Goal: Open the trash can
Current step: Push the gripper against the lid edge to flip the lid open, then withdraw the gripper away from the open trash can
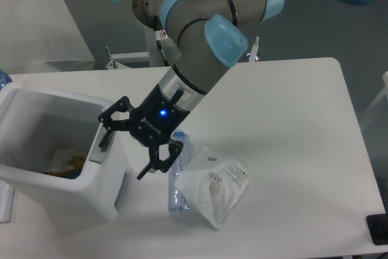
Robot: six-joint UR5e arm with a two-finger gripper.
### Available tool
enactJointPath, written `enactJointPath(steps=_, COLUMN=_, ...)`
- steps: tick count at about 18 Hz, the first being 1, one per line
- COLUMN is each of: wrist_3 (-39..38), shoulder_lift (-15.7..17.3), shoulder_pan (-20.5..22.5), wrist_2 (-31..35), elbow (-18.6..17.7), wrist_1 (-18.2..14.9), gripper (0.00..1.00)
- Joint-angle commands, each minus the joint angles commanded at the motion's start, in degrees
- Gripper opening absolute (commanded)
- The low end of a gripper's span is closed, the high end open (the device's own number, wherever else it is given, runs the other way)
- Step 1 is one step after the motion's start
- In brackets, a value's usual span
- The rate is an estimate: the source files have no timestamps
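The trash can (pixel 91 195) is a white boxy bin at the left of the table. Its top stands uncovered and I look straight into it, where some colourful rubbish (pixel 66 163) lies at the bottom. No flat lid shows over the opening. The grey push-button bar (pixel 102 148) sits on the bin's right rim. My gripper (pixel 121 159) hangs open right beside that rim, nothing held between its black fingers. The upper fingertip (pixel 103 141) is on or just over the grey bar, and the lower fingertip (pixel 142 174) is off the bin's right side.
A small white plastic bag with printed labels (pixel 215 189) lies right of the gripper, with a clear plastic bottle (pixel 176 192) partly under it. A black object (pixel 379 228) sits at the table's front right corner. A white-draped stand (pixel 36 25) is behind the bin.
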Motion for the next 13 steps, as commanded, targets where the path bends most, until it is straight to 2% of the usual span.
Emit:
enactJointPath(steps=7, wrist_3=-1.67, shoulder_lift=0.18, shoulder_pan=0.96, wrist_2=-0.62, elbow=0.88, wrist_1=0.00, gripper=1.00)
enactJointPath(steps=10, wrist_3=-3.15, shoulder_lift=0.44, shoulder_pan=4.30, wrist_2=-0.79, elbow=2.28, wrist_1=0.00, gripper=1.00)
enactJointPath(steps=11, wrist_3=-4.73, shoulder_lift=0.27, shoulder_pan=6.65, wrist_2=-0.79, elbow=4.20, wrist_1=0.00, gripper=1.00)
enactJointPath(steps=13, wrist_3=-4.57, shoulder_lift=0.09, shoulder_pan=8.52, wrist_2=-0.62, elbow=4.66, wrist_1=0.00, gripper=1.00)
